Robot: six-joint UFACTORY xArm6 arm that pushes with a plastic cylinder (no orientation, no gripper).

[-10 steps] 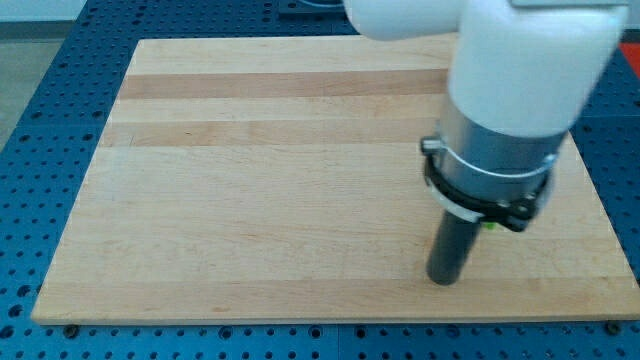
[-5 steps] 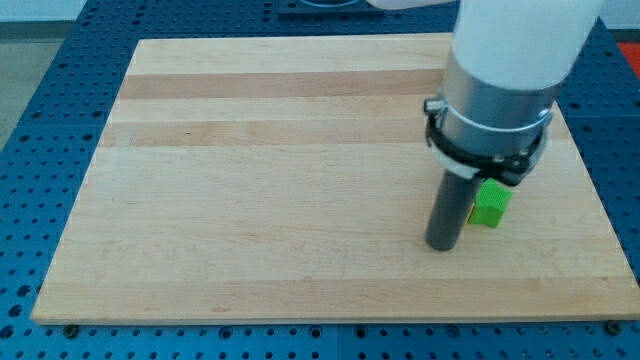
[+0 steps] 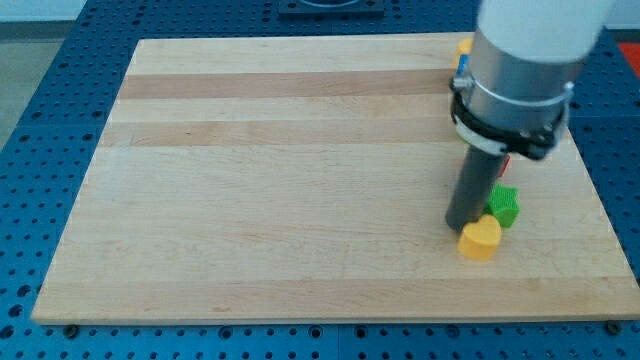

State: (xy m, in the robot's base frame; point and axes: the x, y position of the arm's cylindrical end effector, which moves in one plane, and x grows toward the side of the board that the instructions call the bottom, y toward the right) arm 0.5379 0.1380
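— Yellow block (image 3: pixel 480 238), rounded on one side, sits low on the wooden board (image 3: pixel 270 180) toward the view's right, and our tip (image 3: pixel 460 224) is right against its upper-left edge, as near as we can judge.

— We agree: touching or a hair apart, hard to call. Just above and to the right of the yellow one there's the green block (image 3: pixel 505 205), shape jagged, maybe a star, half hidden behind our rod (image 3: pixel 475 190).

— And what crowds us further up?

— A sliver of red (image 3: pixel 505 160) peeks out under the arm's collar, to the right of the rod. Shape we cannot tell. At the view's top, by the board's far edge, a bit of orange-yellow (image 3: pixel 465 45) and a bit of blue (image 3: pixel 462 62) show left of the arm's grey body (image 3: pixel 520 70); the arm covers the rest of them.

— Jaws?

— We carry none, just the bare rod, so nothing clenched or released.

— Around the board?

— Blue perforated table (image 3: pixel 60 90) on all sides.
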